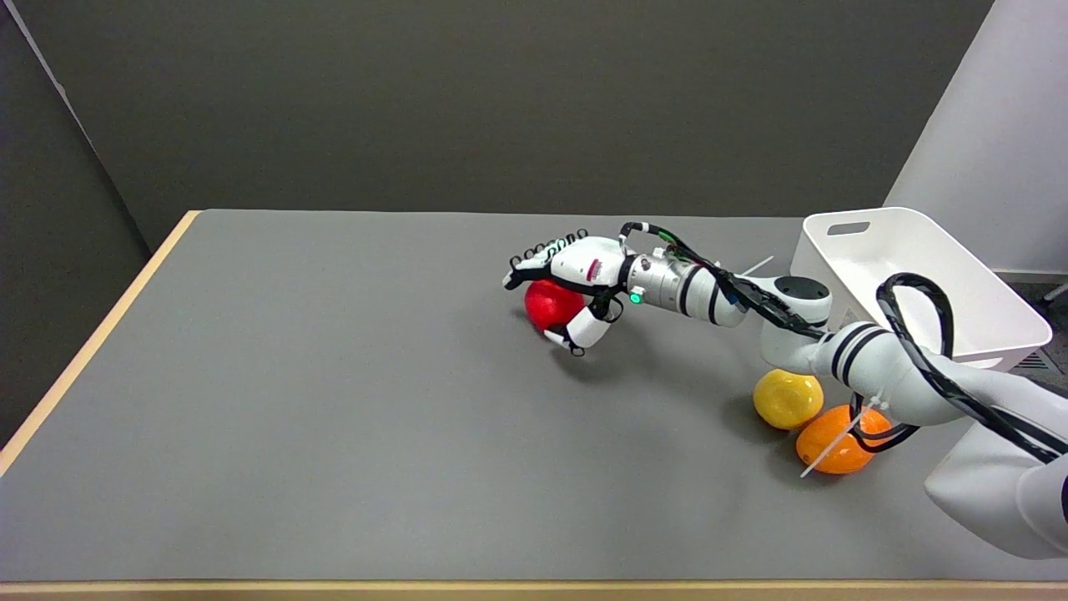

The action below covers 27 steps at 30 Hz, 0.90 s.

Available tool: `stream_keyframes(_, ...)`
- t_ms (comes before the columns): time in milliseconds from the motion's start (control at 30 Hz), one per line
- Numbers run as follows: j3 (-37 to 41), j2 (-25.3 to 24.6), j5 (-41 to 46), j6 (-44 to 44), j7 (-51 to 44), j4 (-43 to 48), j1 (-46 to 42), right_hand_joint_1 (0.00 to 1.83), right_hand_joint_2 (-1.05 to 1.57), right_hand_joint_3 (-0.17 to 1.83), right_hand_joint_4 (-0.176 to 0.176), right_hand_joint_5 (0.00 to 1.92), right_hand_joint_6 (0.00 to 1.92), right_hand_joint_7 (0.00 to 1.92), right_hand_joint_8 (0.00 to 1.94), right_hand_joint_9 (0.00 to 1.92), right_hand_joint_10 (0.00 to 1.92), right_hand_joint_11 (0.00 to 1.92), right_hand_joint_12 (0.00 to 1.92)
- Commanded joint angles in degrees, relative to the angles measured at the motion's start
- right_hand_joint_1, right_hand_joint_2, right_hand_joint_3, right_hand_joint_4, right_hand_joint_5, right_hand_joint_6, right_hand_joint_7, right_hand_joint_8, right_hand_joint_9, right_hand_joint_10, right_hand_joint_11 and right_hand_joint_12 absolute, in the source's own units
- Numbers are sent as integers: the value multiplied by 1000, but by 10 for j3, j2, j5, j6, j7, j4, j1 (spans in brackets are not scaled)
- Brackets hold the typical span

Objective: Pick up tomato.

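Tomato [549,304] sits on the grey table [334,401] just right of frame centre, directly under the right hand [576,280], whose fingers [584,330] curl around it from above and the near side, seemingly touching.

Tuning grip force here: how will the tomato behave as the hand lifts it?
The tomato is round and lies on the flat table, so it would probably roll if nudged. Its skin looks glossy, so it may slip. The right hand cups it from above, thumb below, which should hold it steady.
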Motion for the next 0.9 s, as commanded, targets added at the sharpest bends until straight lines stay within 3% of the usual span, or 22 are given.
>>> stream_keyframes(33,-6,-3,-1,0,-2,-5,7,948,730,952,97,338,739,403,408,344,798,334,1478)
stream_keyframes(333,-7,-3,-8,0,-5,0,5,1033,741,957,130,384,906,436,460,379,840,421,1558)
stream_keyframes(633,-5,-3,-25,-4,-5,12,3,1207,843,950,143,402,1154,579,730,547,1072,587,1642)
stream_keyframes(667,-5,-3,-25,-4,-5,13,3,1258,862,893,143,410,1195,591,760,564,1122,598,1648)
stream_keyframes(733,-4,-3,-26,-4,-6,13,3,1580,1025,364,136,446,1279,637,869,650,1502,636,1675)
stream_keyframes(800,-3,-3,-26,-4,-6,14,2,1615,1018,328,146,475,1339,667,944,690,1513,675,1665)
stream_keyframes(867,-3,-3,-26,-4,-6,15,1,1494,1079,222,167,528,1406,739,1309,745,1467,750,1670)
stream_keyframes(900,-3,-2,-26,-4,-6,16,0,1478,1081,215,171,540,1420,754,1351,759,1455,767,1671)
